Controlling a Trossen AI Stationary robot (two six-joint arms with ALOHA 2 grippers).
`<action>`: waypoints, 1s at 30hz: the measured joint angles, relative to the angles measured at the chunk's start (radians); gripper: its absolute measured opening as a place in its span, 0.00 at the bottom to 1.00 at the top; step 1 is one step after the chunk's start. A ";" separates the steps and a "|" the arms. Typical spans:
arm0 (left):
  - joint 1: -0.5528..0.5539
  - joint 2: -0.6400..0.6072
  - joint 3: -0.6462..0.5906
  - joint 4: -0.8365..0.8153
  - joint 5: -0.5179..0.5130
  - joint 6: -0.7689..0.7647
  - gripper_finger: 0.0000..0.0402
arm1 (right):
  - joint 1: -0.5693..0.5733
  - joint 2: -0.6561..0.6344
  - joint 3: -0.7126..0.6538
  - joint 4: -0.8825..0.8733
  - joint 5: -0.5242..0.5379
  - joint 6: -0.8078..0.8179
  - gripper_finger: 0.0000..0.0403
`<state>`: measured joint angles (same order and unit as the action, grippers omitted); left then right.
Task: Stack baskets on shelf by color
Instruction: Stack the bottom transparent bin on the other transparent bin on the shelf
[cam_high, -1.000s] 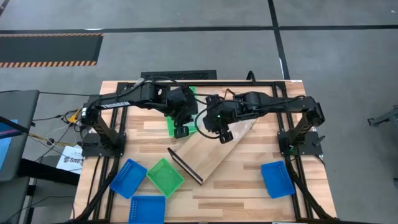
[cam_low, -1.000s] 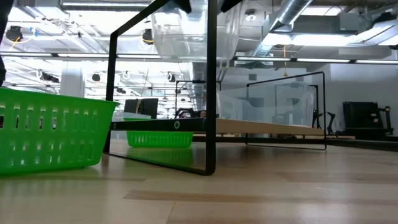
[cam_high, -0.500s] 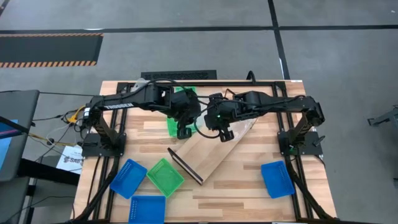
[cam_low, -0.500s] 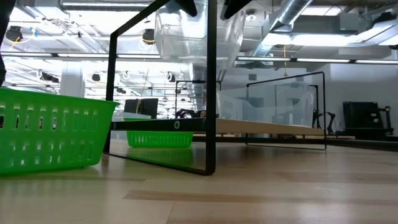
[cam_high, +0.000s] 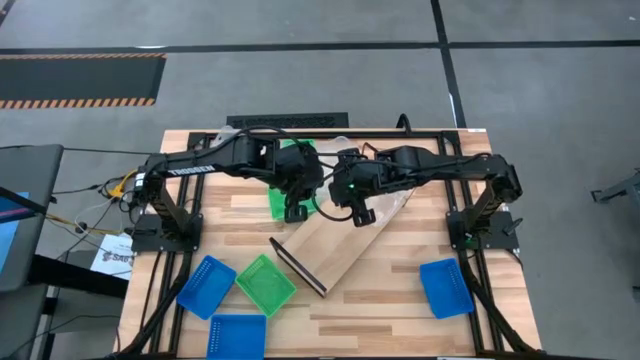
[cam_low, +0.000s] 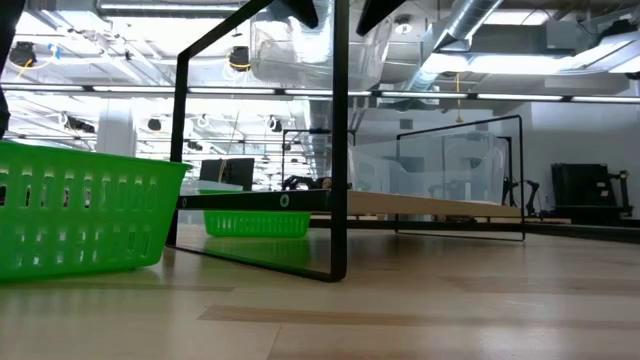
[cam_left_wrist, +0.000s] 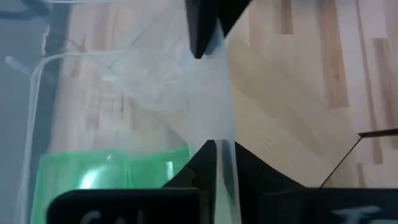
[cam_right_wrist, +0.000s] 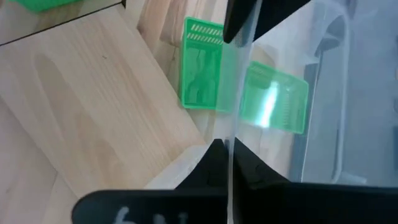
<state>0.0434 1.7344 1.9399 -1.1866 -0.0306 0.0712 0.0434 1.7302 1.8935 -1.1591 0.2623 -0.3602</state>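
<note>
A clear basket (cam_low: 310, 55) hangs high above the table between my two grippers. My left gripper (cam_left_wrist: 208, 99) and my right gripper (cam_right_wrist: 230, 87) are each shut on one of its walls, and their dark tips show at the top of the low view. The shelf (cam_high: 345, 245) lies slantwise on the table, with a black frame (cam_low: 260, 150) at its near end. More clear baskets (cam_low: 430, 170) stand on its board. Two green baskets lie on the table below the grippers. Another green basket (cam_high: 265, 283) sits near the shelf's near end. My left gripper pinches one thin clear wall (cam_left_wrist: 219, 127) of the basket between its two fingers, the wall running edge-on through the gap. The basket is lifted clear of the table. My right gripper pinches the clear wall (cam_right_wrist: 232, 115) on the other side between its two fingers, coming at it from above.
Two blue baskets (cam_high: 206, 285) (cam_high: 238, 335) lie at the near left of the table. A third blue basket (cam_high: 445, 287) lies at the near right. The near green basket (cam_low: 80, 220) fills the left of the low view.
My right gripper has shut on the clear basket's wall, so both grippers now hold the basket. The basket has stayed aloft with only a slight shift.
</note>
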 joint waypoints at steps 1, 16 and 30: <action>-0.002 0.000 0.014 -0.008 0.003 0.012 0.08 | -0.001 0.000 0.000 -0.002 0.001 0.004 0.01; -0.024 -0.072 0.388 -0.118 -0.046 -0.082 0.59 | -0.059 -0.061 0.000 -0.234 0.206 0.674 0.00; -0.046 -0.307 0.373 -0.080 -0.221 -0.158 0.53 | 0.149 -0.129 -0.079 -0.336 0.197 1.123 0.00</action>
<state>-0.0025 1.4276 2.3127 -1.2669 -0.2512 -0.0871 0.1929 1.6013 1.8148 -1.4954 0.4589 0.7627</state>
